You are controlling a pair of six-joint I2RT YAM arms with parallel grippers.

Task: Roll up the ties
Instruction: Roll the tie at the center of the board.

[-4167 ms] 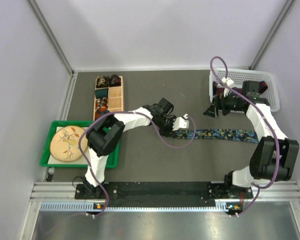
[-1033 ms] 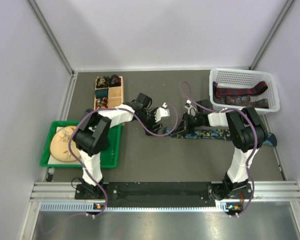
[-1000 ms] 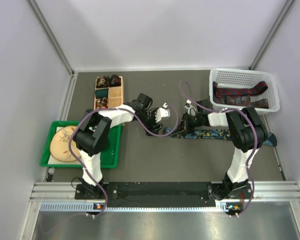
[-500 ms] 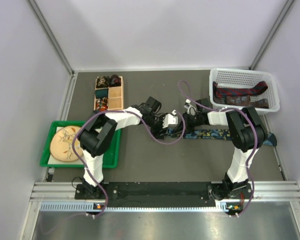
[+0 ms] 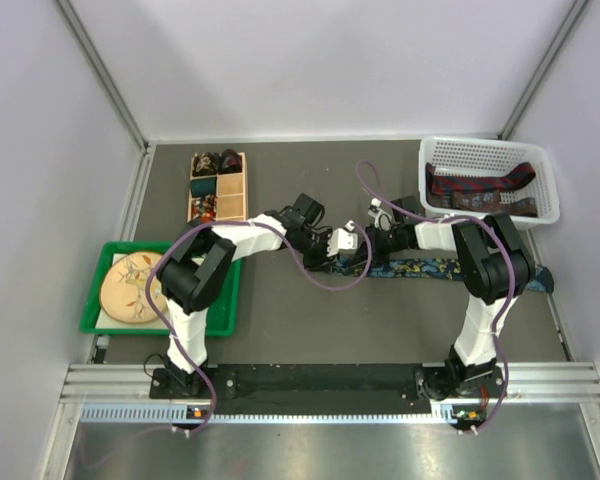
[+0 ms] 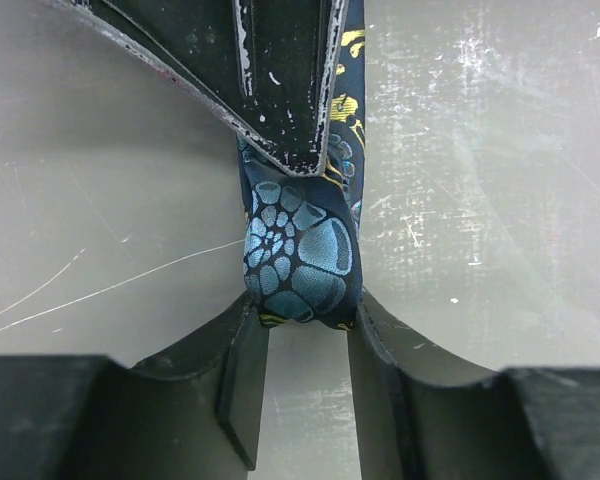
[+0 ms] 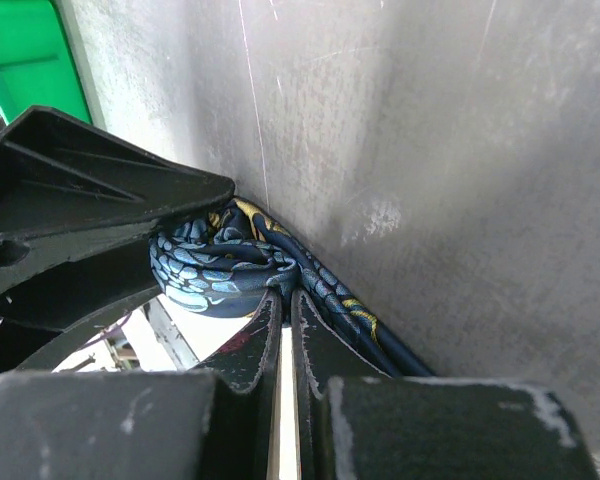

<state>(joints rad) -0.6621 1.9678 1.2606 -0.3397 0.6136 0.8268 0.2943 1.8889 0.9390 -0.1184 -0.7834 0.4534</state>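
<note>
The blue floral tie (image 6: 300,265) lies flat on the table (image 5: 310,330) between the two arms, with its long tail running off to the right. Its left end is doubled over into a small tight fold, the start of a coil. The left gripper (image 6: 307,312) has its fingers on either side of that fold. It is partly open and, as far as the wrist view lets me judge, touches both flanks, so it looks like a pinch, placed there to turn the end over on itself. The right gripper (image 7: 285,298) stands just behind the fold with its jaws together and the tie's fabric pinched between them. Its tips are down on the tie's flat run, apparently to pin the fabric so the roll winds up instead of sliding. Further out, the red ties (image 5: 470,185) lie in the white basket (image 5: 540,165) at the far right, and coils (image 5: 208,163) sit in the wooden divided box (image 5: 232,187) at the far left — so I judge this roll only just begun
</note>
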